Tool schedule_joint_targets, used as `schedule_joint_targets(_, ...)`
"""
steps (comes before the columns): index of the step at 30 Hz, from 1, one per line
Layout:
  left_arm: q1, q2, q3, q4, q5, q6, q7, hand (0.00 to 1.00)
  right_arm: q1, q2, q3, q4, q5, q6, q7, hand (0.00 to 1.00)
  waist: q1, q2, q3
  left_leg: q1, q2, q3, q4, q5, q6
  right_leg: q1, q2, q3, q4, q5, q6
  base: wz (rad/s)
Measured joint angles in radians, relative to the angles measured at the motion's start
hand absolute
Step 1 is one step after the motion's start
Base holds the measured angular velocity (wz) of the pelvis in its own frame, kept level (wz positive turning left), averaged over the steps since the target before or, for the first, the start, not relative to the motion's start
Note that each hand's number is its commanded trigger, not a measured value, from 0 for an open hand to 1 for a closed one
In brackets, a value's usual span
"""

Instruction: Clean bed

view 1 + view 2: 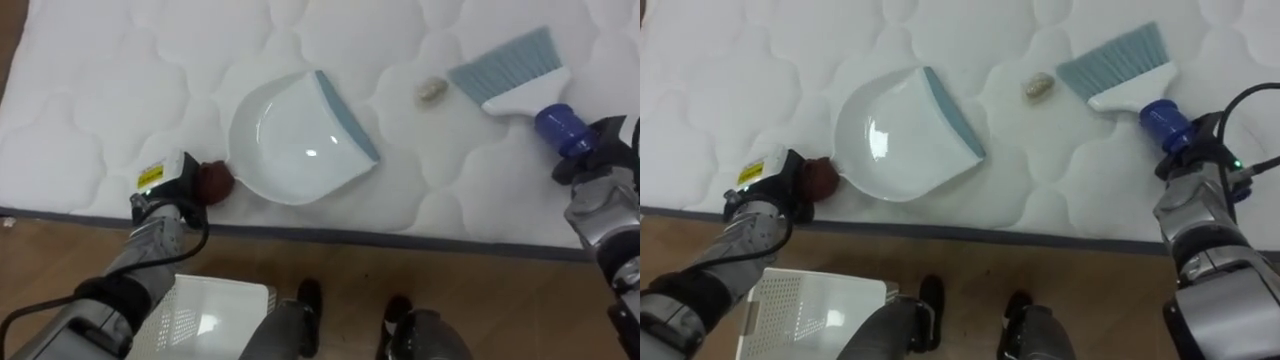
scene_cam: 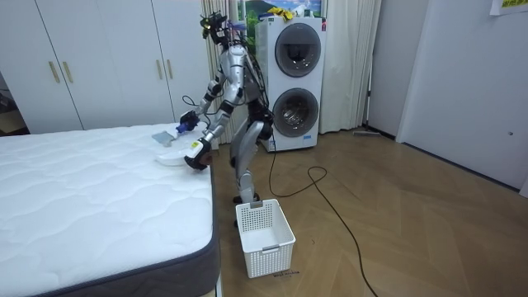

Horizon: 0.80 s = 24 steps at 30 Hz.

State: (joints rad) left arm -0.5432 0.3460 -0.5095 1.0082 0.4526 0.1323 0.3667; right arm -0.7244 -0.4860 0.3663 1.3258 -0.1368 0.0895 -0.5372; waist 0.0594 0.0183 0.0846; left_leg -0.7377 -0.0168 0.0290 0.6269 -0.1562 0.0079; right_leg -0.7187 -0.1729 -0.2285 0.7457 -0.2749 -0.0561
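A white dustpan (image 1: 295,140) with a grey-blue lip lies on the white quilted mattress (image 1: 110,90), near its front edge. Its brown handle (image 1: 214,178) points to my left, and my left hand (image 1: 168,188) is shut on it at the bed's edge. A small beige crumpled scrap (image 1: 431,91) lies to the right of the lip. Just right of the scrap rests a brush (image 1: 512,65) with pale blue bristles. My right hand (image 1: 598,168) is shut on the brush's blue handle (image 1: 561,124). In the room view I stand bent over the bed's corner.
A white plastic basket (image 1: 215,312) stands on the wooden floor by my left foot, at the bed's side (image 2: 264,238). Behind me are two stacked washing machines (image 2: 295,74) and white wardrobes (image 2: 99,58).
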Motion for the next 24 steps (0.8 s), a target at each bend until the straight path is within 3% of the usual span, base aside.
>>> schedule_joint_targets(6, 0.000, 0.012, -0.001, -0.036, 0.024, 0.010, 0.000, 1.00, 0.002, -0.032, 0.005, 0.003, -0.063, 0.028, -0.016, 1.00, 0.000, -0.021, 0.0007, -0.001, 0.003, -0.001, 0.007, 0.000, 0.000, 0.003, 0.001, -0.001, 0.001, 0.000, 0.000, 0.00)
schedule_joint_targets(11, 0.001, 0.031, -0.001, -0.038, 0.176, 0.017, 0.004, 1.00, 0.001, -0.045, 0.004, 0.005, -0.260, 0.047, -0.036, 1.00, 0.004, -0.062, -0.0021, 0.003, 0.008, -0.002, -0.003, 0.001, -0.001, 0.008, 0.017, 0.004, -0.014, 0.008, 0.002, -0.03)
schedule_joint_targets(14, 0.001, 0.034, -0.001, -0.046, 0.188, 0.021, 0.005, 1.00, -0.002, -0.064, 0.006, 0.000, -0.385, 0.065, -0.041, 1.00, 0.017, -0.068, -0.0011, 0.009, 0.011, 0.001, -0.008, 0.001, 0.000, 0.017, 0.020, 0.003, -0.036, 0.020, 0.003, -0.10)
schedule_joint_targets(17, 0.001, 0.045, -0.001, -0.048, 0.192, 0.023, 0.005, 1.00, -0.005, -0.075, 0.023, -0.005, -0.472, 0.088, -0.040, 1.00, 0.029, -0.088, -0.0019, 0.015, 0.012, 0.008, -0.012, -0.001, 0.002, 0.019, 0.022, 0.006, -0.039, 0.021, 0.004, -0.06)
schedule_joint_targets(20, 0.001, 0.065, -0.001, -0.048, 0.208, 0.031, 0.007, 1.00, -0.031, -0.079, 0.045, -0.009, -0.576, 0.102, -0.040, 1.00, 0.034, -0.097, -0.0032, 0.017, 0.025, 0.009, -0.015, -0.002, 0.001, 0.026, 0.036, 0.006, -0.060, 0.035, 0.002, -0.05)
schedule_joint_targets(24, 0.001, 0.071, -0.001, -0.048, 0.218, 0.040, 0.005, 1.00, -0.062, -0.079, 0.078, -0.011, -0.662, 0.116, -0.040, 1.00, 0.033, -0.106, -0.0024, 0.037, 0.026, 0.011, -0.024, -0.002, 0.001, 0.044, 0.038, 0.008, -0.071, 0.040, 0.003, -0.04)
